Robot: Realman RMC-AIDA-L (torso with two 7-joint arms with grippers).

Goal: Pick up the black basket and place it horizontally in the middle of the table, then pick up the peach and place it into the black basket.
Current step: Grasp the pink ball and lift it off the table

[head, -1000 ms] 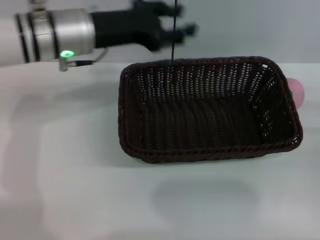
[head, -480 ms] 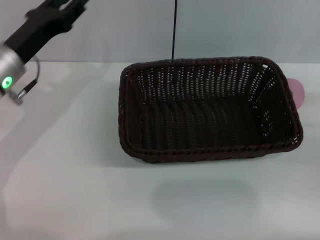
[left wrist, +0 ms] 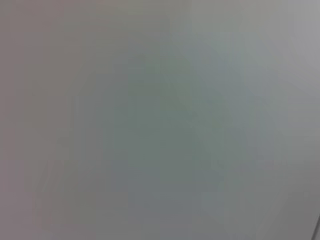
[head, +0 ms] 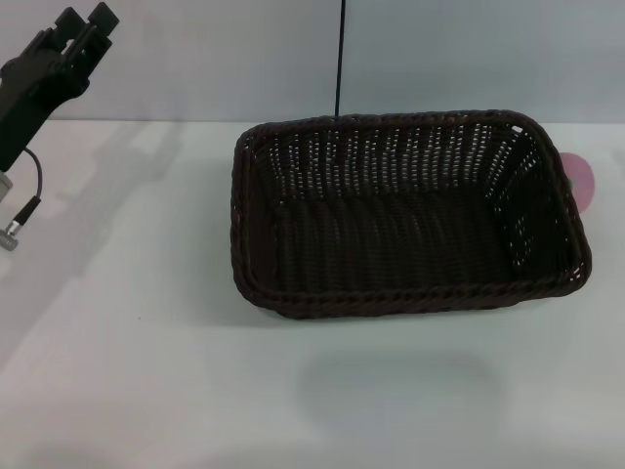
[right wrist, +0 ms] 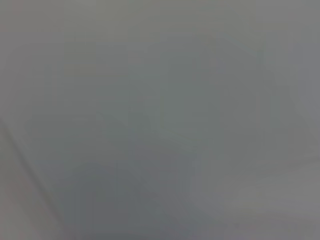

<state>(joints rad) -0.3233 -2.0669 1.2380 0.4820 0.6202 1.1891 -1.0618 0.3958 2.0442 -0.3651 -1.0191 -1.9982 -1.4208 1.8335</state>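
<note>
The black basket (head: 405,230) lies lengthwise across the middle of the white table (head: 146,371), open side up and empty. The peach (head: 581,182) is a small pink ball on the table just beyond the basket's right end, partly hidden by the rim. My left gripper (head: 86,18) is raised at the far left, well away from the basket, open and empty. My right gripper is out of the head view. Both wrist views show only a blank grey surface.
A thin black vertical line (head: 339,59) runs up the wall behind the basket. Bare tabletop lies in front of the basket and to its left.
My left arm has pulled back from above the basket's far rim to the far left. The basket and the peach have not moved.
</note>
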